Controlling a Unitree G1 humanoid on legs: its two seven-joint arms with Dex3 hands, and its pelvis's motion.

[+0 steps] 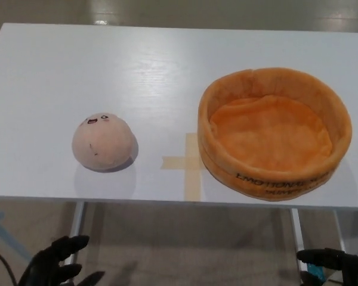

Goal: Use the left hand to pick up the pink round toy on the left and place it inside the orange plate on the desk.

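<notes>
The pink round toy [102, 142], a plush dome with a small face on top, rests on the white desk [137, 71] at the left. An empty orange plush plate [274, 133] with high soft walls stands to its right. My left hand [56, 269] hangs below the desk's front edge at the bottom left, its fingers apart and holding nothing. Only the top of my right hand [334, 266] shows at the bottom right corner, also below the desk edge; its fingers look spread and it holds nothing.
A tan tape cross [188, 164] is stuck on the desk between toy and plate. Under the front edge, the desk's white legs [76, 221] and the beige floor show.
</notes>
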